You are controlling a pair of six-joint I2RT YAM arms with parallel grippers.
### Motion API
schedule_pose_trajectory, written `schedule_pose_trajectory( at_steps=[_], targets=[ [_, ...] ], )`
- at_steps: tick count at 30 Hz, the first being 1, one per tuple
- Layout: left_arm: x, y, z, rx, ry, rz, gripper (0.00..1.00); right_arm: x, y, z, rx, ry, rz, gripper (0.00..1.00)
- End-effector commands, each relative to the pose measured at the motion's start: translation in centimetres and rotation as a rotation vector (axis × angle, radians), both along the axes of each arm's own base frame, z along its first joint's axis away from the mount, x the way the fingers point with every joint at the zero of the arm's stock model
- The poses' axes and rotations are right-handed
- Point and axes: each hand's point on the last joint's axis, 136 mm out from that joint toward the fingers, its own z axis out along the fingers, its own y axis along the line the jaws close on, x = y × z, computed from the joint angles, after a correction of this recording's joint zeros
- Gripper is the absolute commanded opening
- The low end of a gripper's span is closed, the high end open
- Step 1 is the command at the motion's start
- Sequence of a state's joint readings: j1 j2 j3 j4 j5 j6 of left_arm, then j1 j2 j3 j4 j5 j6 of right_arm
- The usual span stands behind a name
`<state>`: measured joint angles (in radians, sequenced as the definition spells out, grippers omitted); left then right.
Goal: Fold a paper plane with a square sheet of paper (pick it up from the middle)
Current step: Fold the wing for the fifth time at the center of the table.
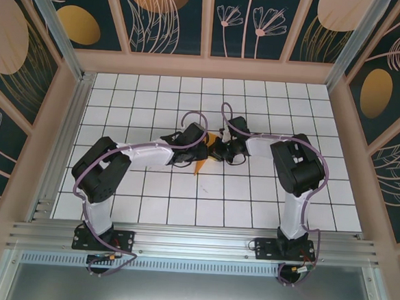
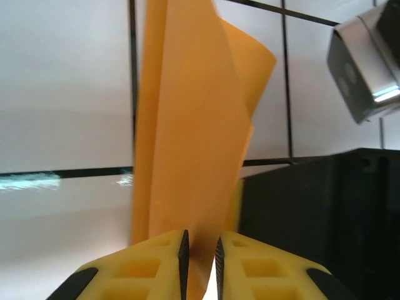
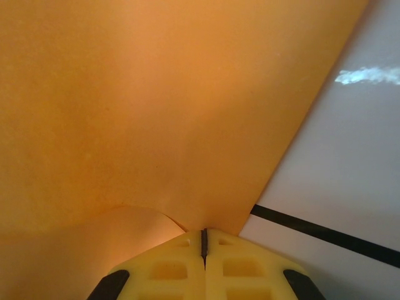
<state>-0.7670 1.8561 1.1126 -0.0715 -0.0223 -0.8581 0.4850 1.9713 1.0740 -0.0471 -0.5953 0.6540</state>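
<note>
A booth of dark wall panels (image 1: 171, 17) painted with leaves and orange ovals closed in the far and side edges of a white gridded table (image 1: 258, 99), with an aluminium rail (image 1: 193, 242) along its near edge. From that rail the left arm (image 1: 138, 156) and the right arm (image 1: 295, 163) reached inward and met near the middle of the grid.

Between them, just off the tiles at the table's centre, hung the orange paper sheet (image 1: 202, 162). It was partly folded, with layers standing upright in the left wrist view (image 2: 187, 144) and a broad curved face spreading in the right wrist view (image 3: 144, 106).

The right gripper (image 3: 204, 240) had its fingers pressed together on a lower edge of the sheet, so it appeared to be the anchor. The left gripper (image 2: 200, 250) had its pads (image 2: 182, 250) only narrowly apart. The paper ran between them with a sliver of light beside it, so it looked loosely straddled and not clamped.

The step seemed to be running or resetting a crease. To do that well, the right pinch should hold firm while the left pads close squarely over both layers at the fold line. The left should then slide along the line without tugging sideways, since paper this thin would buckle or tear. The flat, bare tiles below offered a good place to press the crease.
</note>
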Motion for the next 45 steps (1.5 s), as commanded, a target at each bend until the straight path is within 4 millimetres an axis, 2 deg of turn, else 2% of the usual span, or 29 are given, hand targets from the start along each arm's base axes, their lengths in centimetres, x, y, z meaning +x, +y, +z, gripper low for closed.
schedule_pose_trajectory(
  at_steps=[1, 7, 14, 16, 20, 22, 26, 30, 38, 45],
  targets=[
    [-0.3, -1.6, 0.7, -0.099, 0.005, -0.018, 0.24, -1.6, -1.7, -3.7, -0.08, 0.094, -0.036, 0.06],
    [-0.2, -1.2, 0.2, -0.072, -0.001, -0.008, 0.25, -1.7, -1.9, -3.8, -0.078, 0.102, -0.045, 0.06],
    [-0.2, -0.9, 0.3, -0.073, -0.015, -0.021, 0.15, -1.6, -2.2, -3.8, -0.071, 0.109, -0.06, 0.05],
    [-0.2, -0.9, 0.2, -0.087, -0.012, -0.03, 0.14, -1.6, -2.2, -3.7, -0.068, 0.11, -0.06, 0.05],
    [-0.4, -0.8, 0.3, -0.145, -0.008, -0.044, 0.15, -1.6, -2.2, -3.7, -0.065, 0.117, -0.061, 0.05],
    [-0.4, -0.8, 1.0, -0.204, -0.013, -0.058, 0.17, -1.5, -2.3, -3.7, -0.065, 0.118, -0.063, 0.05],
    [-1.3, 0.0, 0.5, -0.276, 0.009, -0.078, 0.24, -1.5, -2.3, -3.8, -0.065, 0.119, -0.063, 0.05],
    [-1.8, 0.1, 0.8, -0.349, 0.006, -0.091, 0.25, -1.4, -2.4, -3.8, -0.065, 0.12, -0.067, 0.05],
    [-1.7, -0.1, 0.5, -0.378, 0.008, -0.094, 0.21, -1.2, -2.4, -3.7, -0.065, 0.117, -0.069, 0.05],
    [-0.5, -0.2, 0.8, -0.35, -0.029, -0.09, 0.22, -1.3, -2.6, -3.8, -0.067, 0.117, -0.072, 0.05]
  ],
)
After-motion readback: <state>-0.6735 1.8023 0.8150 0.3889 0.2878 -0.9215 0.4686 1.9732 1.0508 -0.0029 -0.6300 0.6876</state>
